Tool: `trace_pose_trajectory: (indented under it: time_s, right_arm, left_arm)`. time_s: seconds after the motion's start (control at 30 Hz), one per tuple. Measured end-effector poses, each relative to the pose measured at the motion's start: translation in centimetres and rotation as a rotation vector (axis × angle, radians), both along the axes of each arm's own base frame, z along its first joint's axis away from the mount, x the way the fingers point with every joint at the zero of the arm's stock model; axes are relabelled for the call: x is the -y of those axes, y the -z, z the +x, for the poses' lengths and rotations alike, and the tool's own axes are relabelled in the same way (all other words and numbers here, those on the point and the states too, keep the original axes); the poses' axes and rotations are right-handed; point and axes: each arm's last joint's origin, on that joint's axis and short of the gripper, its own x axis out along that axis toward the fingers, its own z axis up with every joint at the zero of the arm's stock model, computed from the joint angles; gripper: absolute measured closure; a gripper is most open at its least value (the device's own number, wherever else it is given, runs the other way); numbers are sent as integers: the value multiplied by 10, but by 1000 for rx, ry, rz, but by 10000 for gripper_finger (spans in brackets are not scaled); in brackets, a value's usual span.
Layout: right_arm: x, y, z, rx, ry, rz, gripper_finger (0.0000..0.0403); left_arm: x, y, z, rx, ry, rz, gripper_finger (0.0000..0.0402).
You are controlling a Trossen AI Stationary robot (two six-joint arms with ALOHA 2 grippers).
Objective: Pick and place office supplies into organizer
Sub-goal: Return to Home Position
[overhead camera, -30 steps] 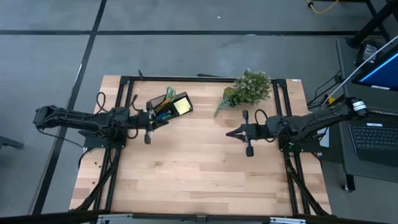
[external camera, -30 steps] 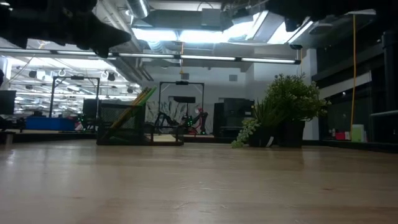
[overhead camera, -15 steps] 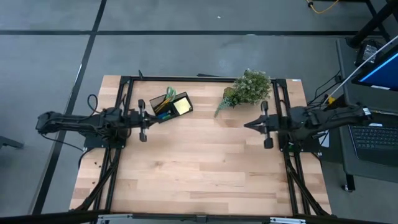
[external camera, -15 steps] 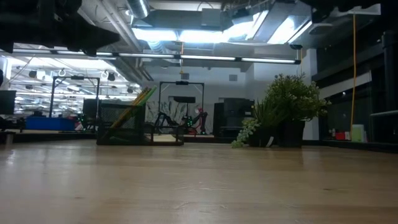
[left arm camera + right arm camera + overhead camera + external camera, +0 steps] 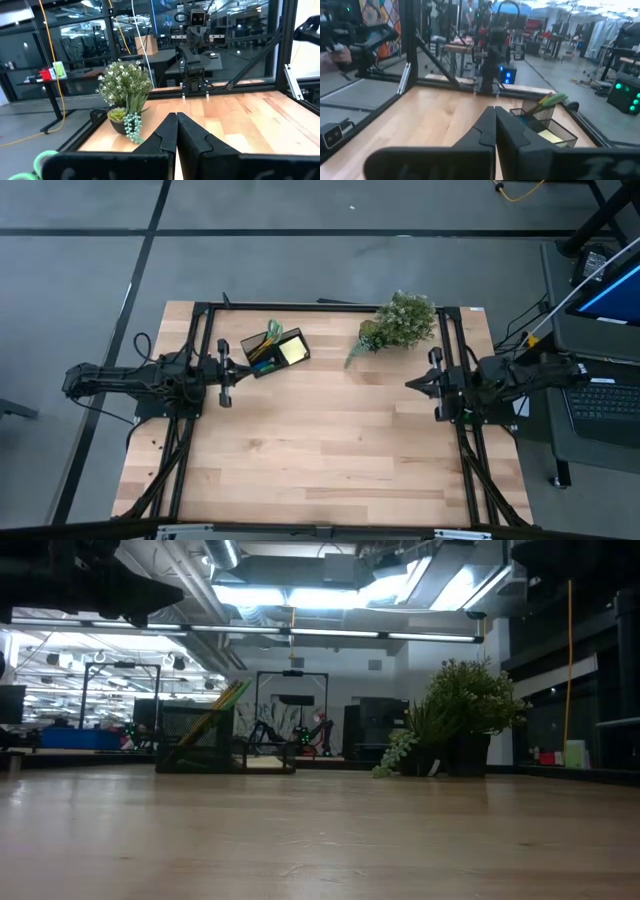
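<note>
The black organizer (image 5: 272,350) stands on its base on the table's far left part. In it are green-handled scissors (image 5: 272,332), yellow pencils and a pale yellow sticky-note pad (image 5: 293,351). It also shows in the low view (image 5: 225,745) and the right wrist view (image 5: 545,122). My left gripper (image 5: 240,369) is shut and level just left of the organizer, clear of it, with its fingertips together (image 5: 176,116). My right gripper (image 5: 408,384) is shut near the table's right side, pointing left (image 5: 494,109), holding nothing.
A leafy potted plant (image 5: 400,322) stands at the far right of the table, just beyond my right gripper. Black frame rails (image 5: 200,340) run along the table's left and right sides. Bare wood (image 5: 320,440) spreads over the middle and near part.
My right gripper has drawn back toward the table's right edge, staying level and shut. My left gripper has pulled back a little toward the left edge, away from the organizer, also shut. The organizer and plant have kept still.
</note>
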Motion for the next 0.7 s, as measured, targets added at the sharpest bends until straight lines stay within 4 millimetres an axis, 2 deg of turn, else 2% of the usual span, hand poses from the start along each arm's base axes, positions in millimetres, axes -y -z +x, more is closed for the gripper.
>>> trace_pose_trajectory:
  time_s: [0.23,0.43,0.7]
  right_arm:
    - [3,11,-14,66,0,14,398]
    - [3,17,-15,61,0,24,398]
    - [3,21,-16,25,0,10,398]
  left_arm:
    - [2,2,0,2,26,-32,400]
    - [5,26,2,56,27,-20,400]
    - [6,29,1,32,40,7,400]
